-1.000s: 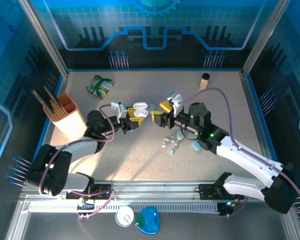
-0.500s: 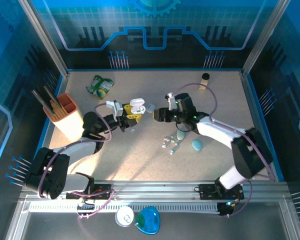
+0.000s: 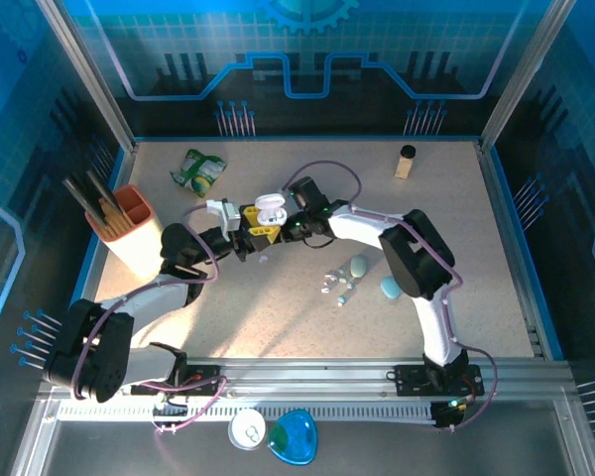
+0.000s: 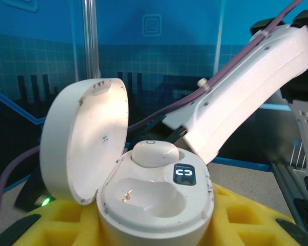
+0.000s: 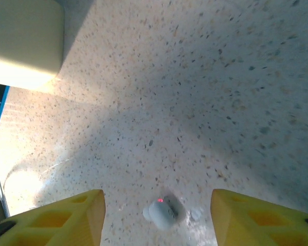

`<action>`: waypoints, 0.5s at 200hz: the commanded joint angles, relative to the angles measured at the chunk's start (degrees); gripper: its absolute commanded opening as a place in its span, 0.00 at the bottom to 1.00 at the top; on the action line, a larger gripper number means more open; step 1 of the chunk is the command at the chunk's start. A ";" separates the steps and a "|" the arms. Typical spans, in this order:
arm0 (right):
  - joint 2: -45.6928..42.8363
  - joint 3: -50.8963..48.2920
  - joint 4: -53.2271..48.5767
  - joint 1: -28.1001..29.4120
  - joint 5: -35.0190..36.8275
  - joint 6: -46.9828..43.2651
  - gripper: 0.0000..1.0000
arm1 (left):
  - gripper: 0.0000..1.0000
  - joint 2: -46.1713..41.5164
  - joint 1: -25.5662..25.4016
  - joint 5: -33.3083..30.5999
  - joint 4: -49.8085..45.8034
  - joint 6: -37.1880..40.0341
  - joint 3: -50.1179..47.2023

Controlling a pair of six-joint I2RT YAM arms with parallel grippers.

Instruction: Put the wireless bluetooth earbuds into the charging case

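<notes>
My left gripper (image 3: 252, 224) is shut on a white charging case (image 4: 159, 205), yellow pads (image 4: 241, 218) pressing its sides. The lid (image 4: 84, 141) stands open. One white earbud (image 4: 154, 152) sits in the far slot, and the near slot (image 4: 149, 197) is bare. My right gripper (image 5: 156, 205) hangs open just above the table, yellow fingertips (image 5: 72, 215) on either side of a small white earbud (image 5: 159, 214) with a red light. That earbud (image 3: 263, 259) lies below the case. Loose earbuds (image 3: 335, 286) lie mid-table.
Two teal pebble cases (image 3: 358, 266) (image 3: 391, 287) rest right of centre. An orange tool holder (image 3: 129, 223) stands at the left, a green packet (image 3: 198, 171) at the back left, a small bottle (image 3: 408, 159) at the back right. The right arm's white link (image 4: 246, 87) passes close behind the case.
The right arm has swung left from the table's middle to just beside the held case, its jaws narrowing slightly. The left gripper has kept the case, shifting a little left.
</notes>
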 commanded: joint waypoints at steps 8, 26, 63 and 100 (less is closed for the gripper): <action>6.06 7.98 -8.20 1.97 -4.76 -3.41 0.57 | 0.34 -2.30 0.28 0.03 1.04 -0.59 0.94; 8.97 11.77 -10.95 2.54 -5.48 -5.36 0.57 | 0.34 -3.05 0.27 -0.46 0.05 0.10 0.65; 13.77 17.74 -18.23 4.03 -6.78 -11.27 0.56 | 0.34 -4.30 0.26 -0.77 -2.41 1.52 -0.01; 11.81 14.87 -19.05 4.37 -7.19 -12.56 0.52 | 0.34 -5.23 0.27 -0.74 -3.83 2.07 -0.54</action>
